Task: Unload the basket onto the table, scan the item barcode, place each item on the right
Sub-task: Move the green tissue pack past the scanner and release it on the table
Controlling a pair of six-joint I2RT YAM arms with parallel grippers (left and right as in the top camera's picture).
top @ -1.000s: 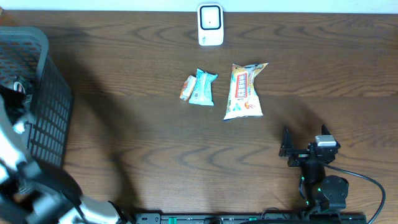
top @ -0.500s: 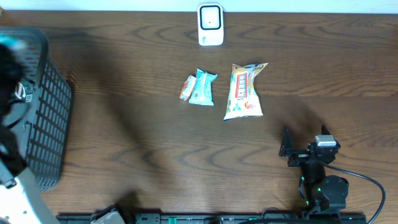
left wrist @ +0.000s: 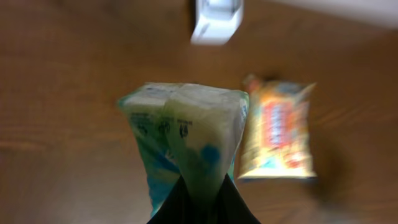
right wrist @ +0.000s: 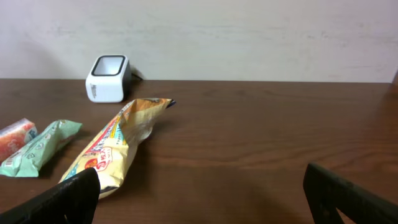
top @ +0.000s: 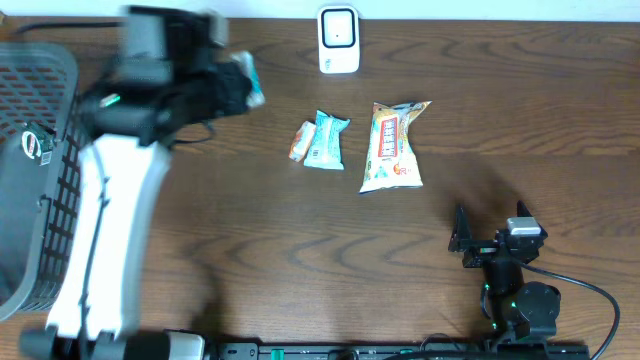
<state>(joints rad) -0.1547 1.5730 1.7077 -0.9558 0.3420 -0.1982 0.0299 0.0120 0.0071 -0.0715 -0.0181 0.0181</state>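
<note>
Table (top: pixel 200 230): dark wood.
Basket (top: pixel 40 150): grey, at the 9 o'clock edge.
Snack bag (top: pixel 393 145): yellow, lying flat toward 1 o'clock.
Scanner (top: pixel 338 40): white, at 12 o'clock.
Right gripper (right wrist: pixel 205 202): 5 o'clock, fingers spread wide, nothing between them.
Left gripper (top: pixel 222 88): 10 o'clock, pinching the held packet.
Held packet (left wrist: pixel 186 130): teal-white, at 8 o'clock from the scanner.
Teal wrapper (top: pixel 325 140): centre, flat.

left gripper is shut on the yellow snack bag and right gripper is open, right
No: the left wrist view shows the left gripper shut on a teal and white plastic packet, not the yellow snack bag. The right gripper is open.
</note>
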